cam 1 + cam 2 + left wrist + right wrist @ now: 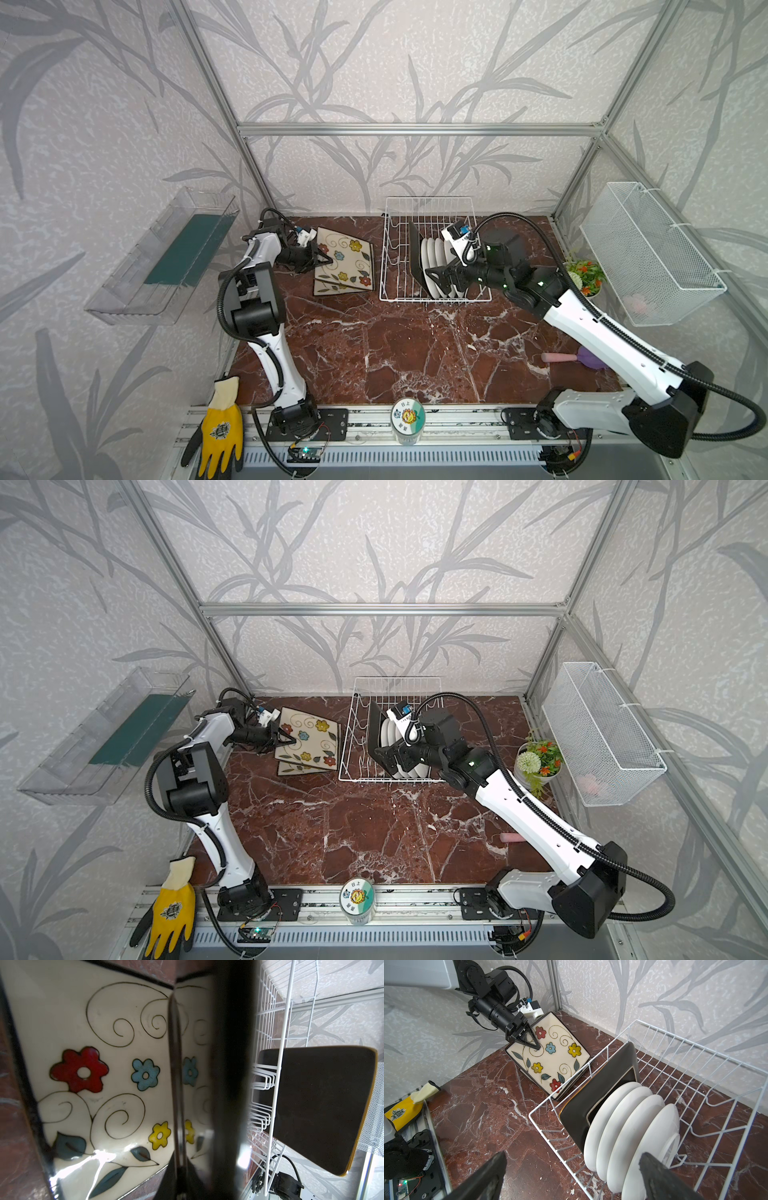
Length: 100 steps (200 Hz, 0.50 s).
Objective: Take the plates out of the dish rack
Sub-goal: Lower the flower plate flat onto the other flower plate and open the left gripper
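In both top views the dish rack point(395, 266) sits at the centre back of the table point(395, 357). Four round white plates point(623, 1126) and one black-backed square plate point(602, 1088) stand on edge inside it, in a row running left to right. The right gripper point(573, 1154) is the nearer one, its jaws spread wide around the row's right end and holding nothing. Left of the rack, one flowered plate lies on the table, with another tilted above it. The left gripper point(328, 262) holds the upper one, jaws clenched on its edge.
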### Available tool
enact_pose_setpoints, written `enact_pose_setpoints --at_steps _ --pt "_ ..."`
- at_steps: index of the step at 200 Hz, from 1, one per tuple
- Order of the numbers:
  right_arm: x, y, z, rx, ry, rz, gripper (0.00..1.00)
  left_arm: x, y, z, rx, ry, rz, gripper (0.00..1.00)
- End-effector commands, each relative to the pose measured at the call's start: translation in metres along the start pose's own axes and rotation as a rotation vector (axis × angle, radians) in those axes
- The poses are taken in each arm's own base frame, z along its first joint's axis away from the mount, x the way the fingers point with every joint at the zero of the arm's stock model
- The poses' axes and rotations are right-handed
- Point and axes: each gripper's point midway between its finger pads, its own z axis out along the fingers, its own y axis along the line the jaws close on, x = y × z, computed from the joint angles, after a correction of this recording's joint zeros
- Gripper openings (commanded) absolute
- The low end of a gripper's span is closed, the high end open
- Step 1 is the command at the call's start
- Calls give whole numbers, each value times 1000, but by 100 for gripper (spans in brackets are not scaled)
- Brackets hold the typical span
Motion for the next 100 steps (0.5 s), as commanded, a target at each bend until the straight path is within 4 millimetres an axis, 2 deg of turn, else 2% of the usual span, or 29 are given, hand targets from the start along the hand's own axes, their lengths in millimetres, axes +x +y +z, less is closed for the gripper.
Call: enact_pose_setpoints --at_steps 1,100 --pt "-16 5 -12 -8 -42 -9 99 -12 -21 -13 86 -32 65 0" --pt "-18 8 -14 -23 -52 -8 99 -3 7 1 11 16 3 29"
